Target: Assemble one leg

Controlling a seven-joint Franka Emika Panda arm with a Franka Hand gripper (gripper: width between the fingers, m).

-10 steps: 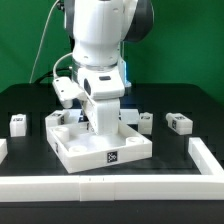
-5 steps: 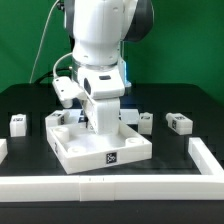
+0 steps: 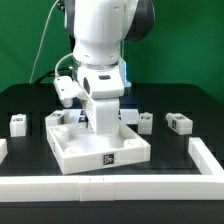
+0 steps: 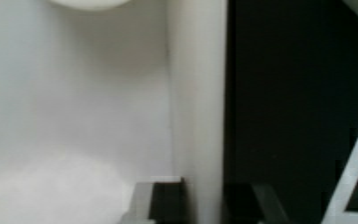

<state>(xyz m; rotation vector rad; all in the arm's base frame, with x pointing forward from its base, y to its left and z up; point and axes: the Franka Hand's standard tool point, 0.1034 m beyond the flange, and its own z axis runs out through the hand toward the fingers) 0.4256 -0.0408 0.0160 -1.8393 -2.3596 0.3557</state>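
Note:
The wide white tray-like part (image 3: pixel 100 145) lies mid-table with a tag on its front rim. My gripper (image 3: pixel 103 126) reaches down into it, its fingertips hidden behind the white hand in the exterior view. In the wrist view the gripper (image 4: pixel 202 205) straddles the tray's raised rim (image 4: pixel 197 100), with one dark finger (image 4: pixel 165 205) on the inner side and the other on the outer side, both against the rim. Small white legs with tags lie on the black table: two (image 3: pixel 17 123) at the exterior view's left and two (image 3: pixel 146 121) (image 3: pixel 178 122) at its right.
A low white rail (image 3: pixel 100 186) runs along the table's front and turns back at the exterior view's right (image 3: pixel 206 155). A cable hangs behind the arm. A green wall stands behind the table.

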